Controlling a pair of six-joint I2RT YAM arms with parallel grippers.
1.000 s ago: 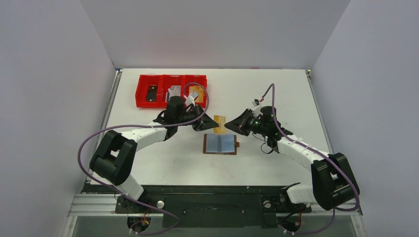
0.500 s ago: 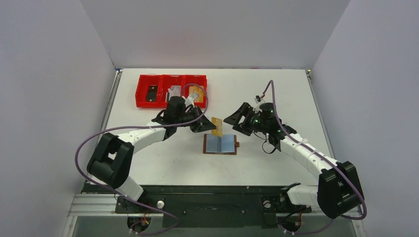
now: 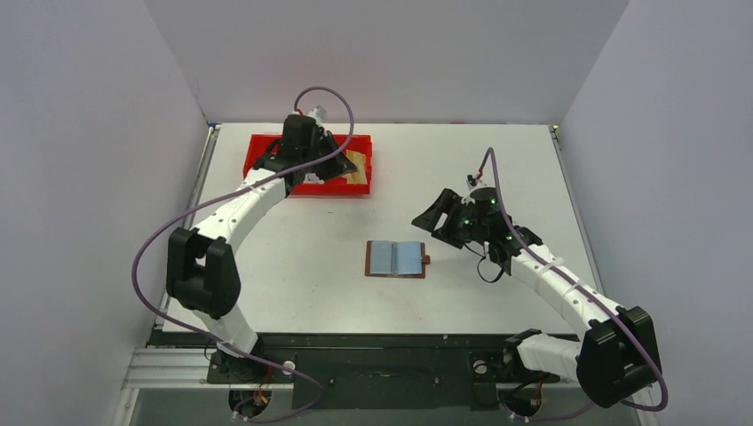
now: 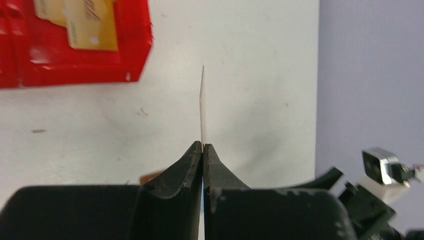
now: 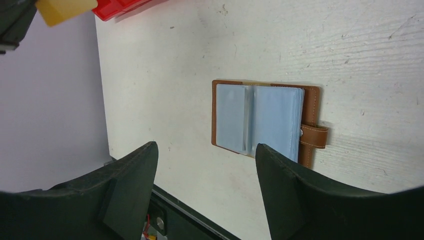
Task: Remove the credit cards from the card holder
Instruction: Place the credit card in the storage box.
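The card holder [image 3: 396,258] lies open on the table, brown leather with grey-blue pockets [image 5: 260,120] and its strap tab [image 5: 314,136] on the right. My left gripper [image 3: 344,165] hovers over the right end of the red tray, shut on an orange credit card [image 3: 358,169]. In the left wrist view that card [image 4: 202,107] shows edge-on, standing up between the closed left gripper [image 4: 202,146] tips. My right gripper [image 3: 438,222] hangs open to the right of the card holder. In its own view the right gripper [image 5: 205,147] holds nothing, with the holder beyond its tips.
A red three-compartment tray [image 3: 259,182] stands at the back left with cards in it; two orange cards lie in its right compartment. The left wall and the table's near edge [image 5: 165,200] show in the right wrist view.
The right gripper let go of the orange card and opened wide. The left arm carried the card from above the card holder back and left, to over the red tray.
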